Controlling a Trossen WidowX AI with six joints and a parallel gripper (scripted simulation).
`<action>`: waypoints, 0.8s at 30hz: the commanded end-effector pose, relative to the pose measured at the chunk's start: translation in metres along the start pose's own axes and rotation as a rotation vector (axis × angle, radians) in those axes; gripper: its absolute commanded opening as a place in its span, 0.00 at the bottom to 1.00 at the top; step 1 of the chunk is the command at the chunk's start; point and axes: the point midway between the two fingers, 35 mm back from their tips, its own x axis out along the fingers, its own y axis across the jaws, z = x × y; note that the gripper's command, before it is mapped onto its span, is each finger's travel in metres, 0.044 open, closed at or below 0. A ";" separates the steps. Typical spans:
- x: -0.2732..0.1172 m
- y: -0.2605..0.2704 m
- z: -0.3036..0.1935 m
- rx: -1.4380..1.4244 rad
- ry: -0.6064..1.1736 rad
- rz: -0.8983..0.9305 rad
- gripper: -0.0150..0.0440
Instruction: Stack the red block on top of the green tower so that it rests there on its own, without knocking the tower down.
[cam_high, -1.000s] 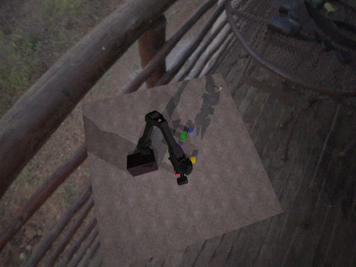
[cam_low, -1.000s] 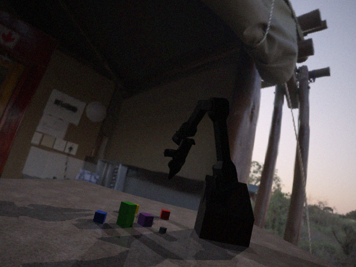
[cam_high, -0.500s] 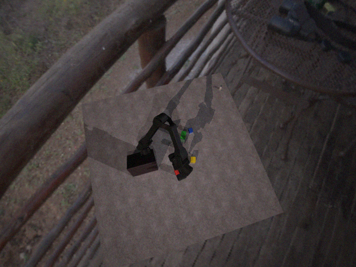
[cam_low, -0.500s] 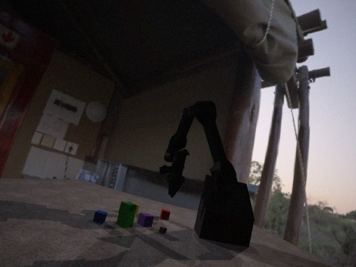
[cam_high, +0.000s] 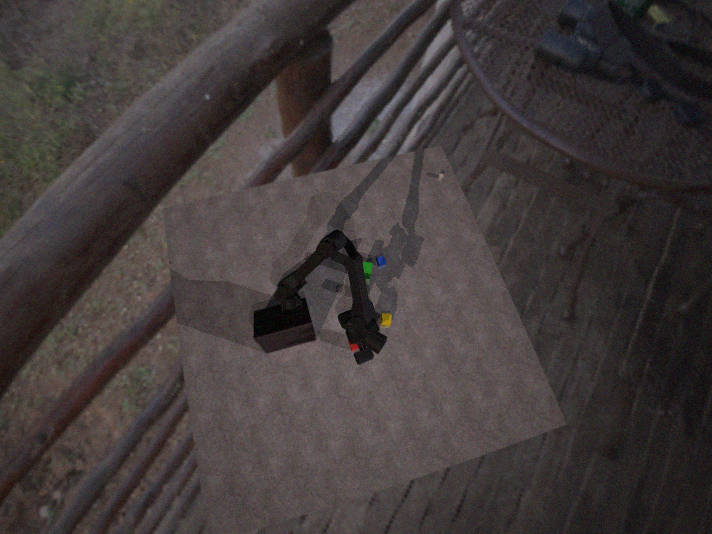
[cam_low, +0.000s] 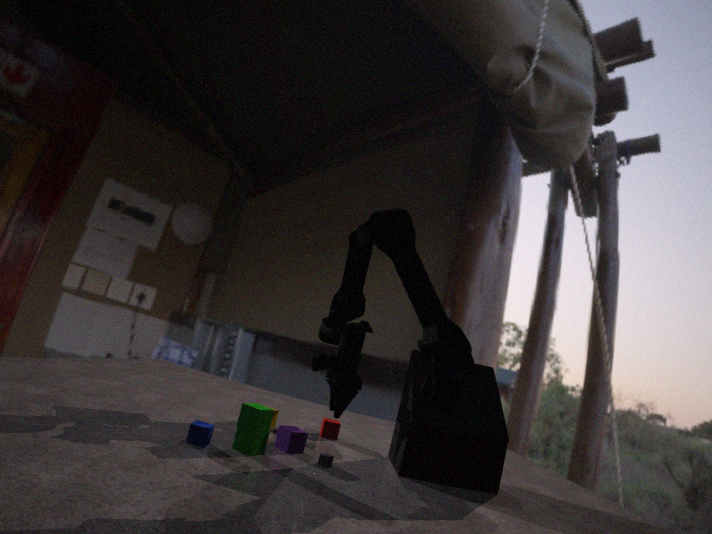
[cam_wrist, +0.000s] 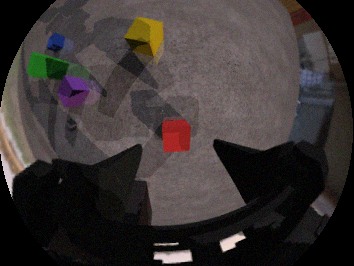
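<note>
The arm (cam_low: 396, 270) is matte black throughout, slim-linked, on a boxy black base (cam_low: 451, 422), with tapered gripper (cam_low: 339, 410) fingers.

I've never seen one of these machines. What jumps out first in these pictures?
A dark arm bends down from its black base box, its open gripper hanging empty just above a small red block. Around it lie bright blocks: a tall green tower, then blue, purple and yellow cubes on the mottled table.
</note>
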 end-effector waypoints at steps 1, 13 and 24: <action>0.005 0.001 0.000 0.006 -0.002 0.004 1.00; 0.025 0.001 0.001 0.006 -0.002 0.005 1.00; 0.043 0.002 0.000 0.006 -0.003 0.007 1.00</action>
